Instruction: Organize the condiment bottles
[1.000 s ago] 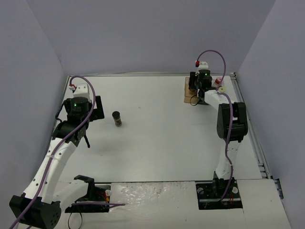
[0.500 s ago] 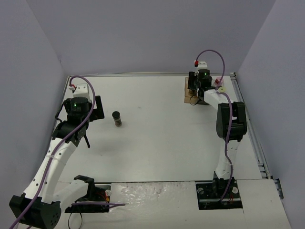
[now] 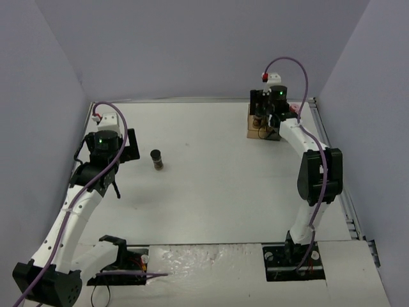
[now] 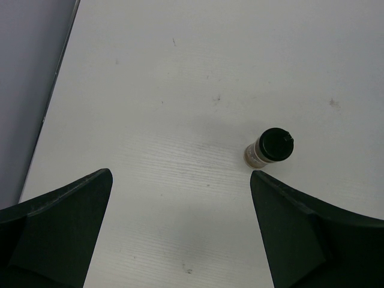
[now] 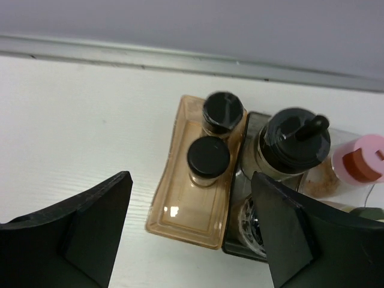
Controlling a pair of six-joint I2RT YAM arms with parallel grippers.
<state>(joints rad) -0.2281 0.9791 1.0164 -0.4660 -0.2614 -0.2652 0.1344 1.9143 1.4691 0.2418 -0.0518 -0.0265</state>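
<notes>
A black-capped condiment bottle (image 3: 156, 159) stands alone on the white table at the left. In the left wrist view this bottle (image 4: 268, 147) is just beyond the right fingertip of my open left gripper (image 4: 180, 175), which holds nothing. My right gripper (image 5: 191, 177) hangs open above the tray (image 3: 254, 132) at the back right. Two black-capped jars (image 5: 208, 157) (image 5: 223, 110) stand upright in the amber compartment (image 5: 183, 213). A bigger black-capped bottle (image 5: 294, 139) sits in the grey compartment, with a pink-capped one (image 5: 359, 159) to its right.
Another jar (image 5: 247, 223) sits low in the grey compartment, partly hidden by my right finger. The back wall and its metal rail (image 5: 180, 57) run close behind the tray. The side wall (image 4: 30, 78) is to the left of my left gripper.
</notes>
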